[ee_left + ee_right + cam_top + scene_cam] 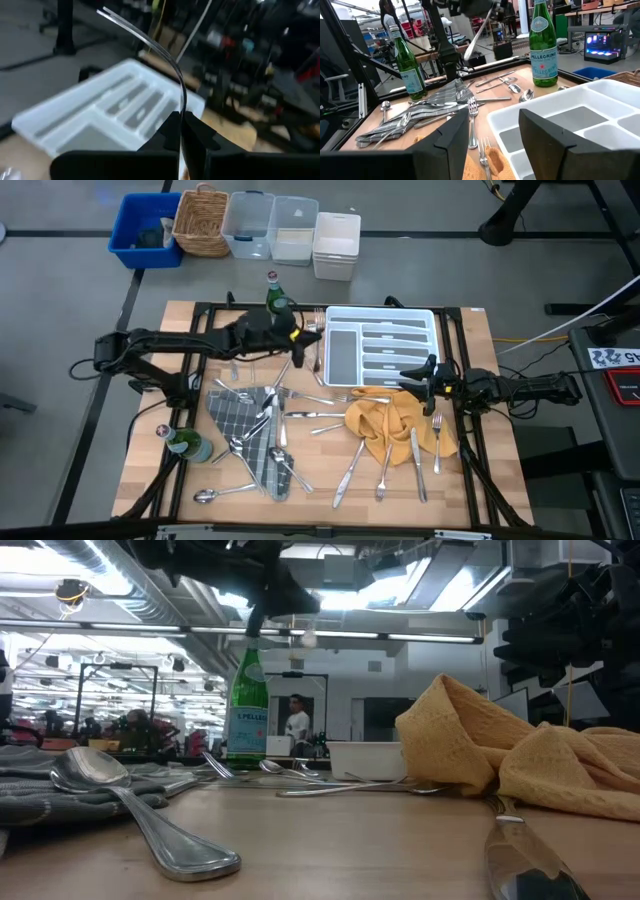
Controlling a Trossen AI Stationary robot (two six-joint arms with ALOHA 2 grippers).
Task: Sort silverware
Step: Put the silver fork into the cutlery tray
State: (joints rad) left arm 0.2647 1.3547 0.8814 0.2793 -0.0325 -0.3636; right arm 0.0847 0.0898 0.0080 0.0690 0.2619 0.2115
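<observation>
Your left gripper (297, 340) is clamping 1 fork (150, 42) by its handle, carrying it just beside the tray (440, 340) for slotting, while your right gripper (420, 376) is waiting partly open and empty by the yellow cloth (395, 425).

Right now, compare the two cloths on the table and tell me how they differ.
The grey checked cloth lies fairly flat on the left side; the yellow cloth is bunched up on the right. Spoons crowd the grey cloth, while forks and knives lie around the yellow one. Both rest on the wooden table amid loose silverware.
</observation>
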